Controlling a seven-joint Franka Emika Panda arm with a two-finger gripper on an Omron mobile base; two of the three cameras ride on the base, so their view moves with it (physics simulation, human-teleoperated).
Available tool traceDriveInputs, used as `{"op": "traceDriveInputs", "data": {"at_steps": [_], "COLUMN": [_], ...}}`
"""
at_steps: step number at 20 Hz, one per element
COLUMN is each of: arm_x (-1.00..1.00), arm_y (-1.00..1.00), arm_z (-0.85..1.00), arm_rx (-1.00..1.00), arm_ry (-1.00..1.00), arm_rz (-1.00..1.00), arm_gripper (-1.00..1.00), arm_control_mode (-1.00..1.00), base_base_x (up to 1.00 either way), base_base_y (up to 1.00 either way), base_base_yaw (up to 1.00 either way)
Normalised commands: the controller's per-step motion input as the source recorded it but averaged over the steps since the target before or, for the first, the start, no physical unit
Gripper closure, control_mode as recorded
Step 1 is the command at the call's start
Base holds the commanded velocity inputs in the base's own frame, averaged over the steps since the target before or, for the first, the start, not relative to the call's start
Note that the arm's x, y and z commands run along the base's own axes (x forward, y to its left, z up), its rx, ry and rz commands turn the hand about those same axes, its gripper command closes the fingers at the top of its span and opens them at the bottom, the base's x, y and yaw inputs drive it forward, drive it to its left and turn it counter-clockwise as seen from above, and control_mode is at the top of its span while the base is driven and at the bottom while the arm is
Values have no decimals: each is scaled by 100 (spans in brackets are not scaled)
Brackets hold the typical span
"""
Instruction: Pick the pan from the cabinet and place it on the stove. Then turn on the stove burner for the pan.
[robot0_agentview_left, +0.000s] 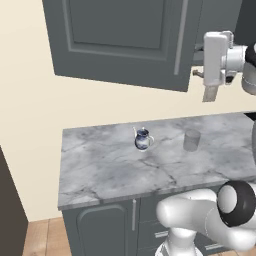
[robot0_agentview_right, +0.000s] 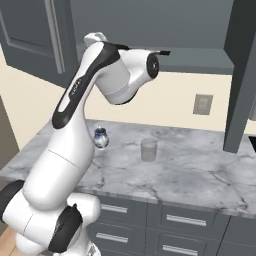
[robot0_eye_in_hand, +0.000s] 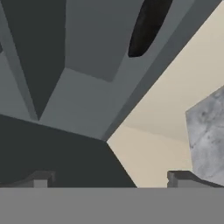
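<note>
The cabinet (robot0_agentview_left: 125, 40) hangs above the counter with its doors swung open. In the hand view its grey inside (robot0_eye_in_hand: 87, 87) lies close ahead, and the pan (robot0_eye_in_hand: 146, 26) shows as a dark oval far up on the shelf, seen edge on. A thin dark handle (robot0_agentview_right: 162, 52) pokes out past the arm at shelf height. My gripper (robot0_eye_in_hand: 111, 181) is open, its fingertips (robot0_eye_in_hand: 41, 179) wide apart with nothing between them. It is raised to the cabinet's lower edge (robot0_agentview_left: 207, 70), still apart from the pan. A corner of the stove just shows at the counter's right edge.
On the grey marble counter (robot0_agentview_left: 100, 170) stand a small blue-and-white jug (robot0_agentview_left: 143, 139) and a clear glass (robot0_agentview_left: 191, 140). The open left door (robot0_agentview_right: 240, 75) hangs down beside the arm. A wall socket (robot0_agentview_right: 202, 104) sits under the cabinet. Drawers (robot0_agentview_right: 180, 220) run below.
</note>
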Motion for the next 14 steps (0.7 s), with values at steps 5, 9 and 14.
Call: {"op": "traceDriveInputs", "data": {"at_steps": [5,9,14], "arm_x": [7,-18,-55], "arm_y": [33,42,44], "arm_z": [0,0,0], "arm_rx": [0,0,0], "arm_ry": [11,4,0], "arm_rz": [12,11,9], "arm_gripper": [-100,-100,-100], "arm_control_mode": [-100,-100,-100], "base_base_x": [0,0,0], "base_base_y": [0,0,0], "base_base_yaw": [0,0,0]}}
